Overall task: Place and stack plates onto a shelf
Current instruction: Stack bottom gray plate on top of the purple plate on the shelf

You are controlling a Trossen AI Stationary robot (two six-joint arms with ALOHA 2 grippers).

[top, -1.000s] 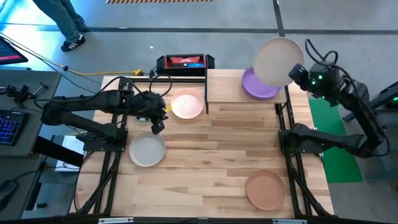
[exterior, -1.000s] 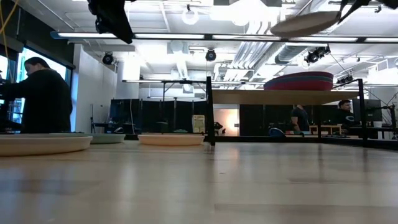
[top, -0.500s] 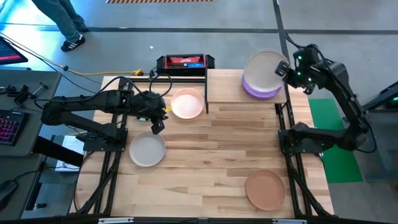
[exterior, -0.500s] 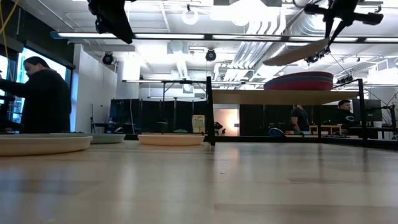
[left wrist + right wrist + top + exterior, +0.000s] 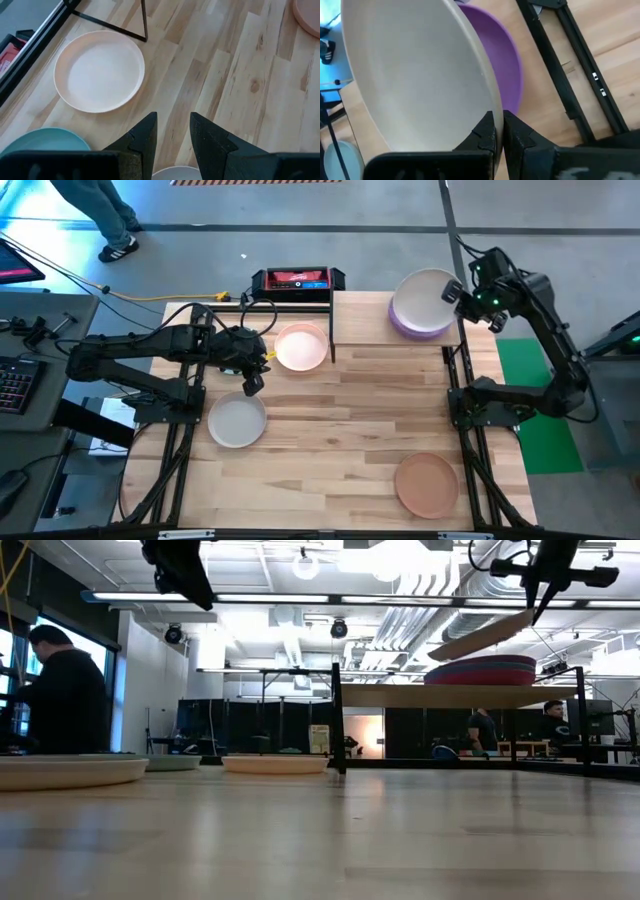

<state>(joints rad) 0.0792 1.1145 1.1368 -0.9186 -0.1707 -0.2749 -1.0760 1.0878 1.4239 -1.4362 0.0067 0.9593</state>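
Observation:
My right gripper (image 5: pixel 462 296) is shut on the cream plate (image 5: pixel 424 294), which hangs tilted over the purple plate (image 5: pixel 405 326) topping a stack (image 5: pixel 482 671) on the shelf (image 5: pixel 365 320). My left gripper (image 5: pixel 252 381) hovers open over the table between the pale pink plate (image 5: pixel 300 347) and the grey plate (image 5: pixel 237 422). It touches nothing. The teal plate (image 5: pixel 45 144) lies flat beside the pink one (image 5: pixel 99 70). The salmon-brown plate (image 5: pixel 427 485) rests flat near the table's near right corner. My right gripper pinches the cream plate's rim (image 5: pixel 489 107) on the plate's right side, one finger (image 5: pixel 484 131) on the inner face and one on the underside. The fingers come from the table's right. The plate is lifted clear and tilted (image 5: pixel 490 635), with its held edge highest.
The shelf's left half (image 5: pixel 355 320) is bare wood. Its black posts (image 5: pixel 338 720) stand by the pink plate. A red and black box (image 5: pixel 297 280) sits behind the table. People stand in the room beyond (image 5: pixel 60 690).
My right gripper has carried the cream plate down over the purple stack. The plate, nearly level before, has tipped so its free edge slopes down toward the stack. My left arm has kept still.

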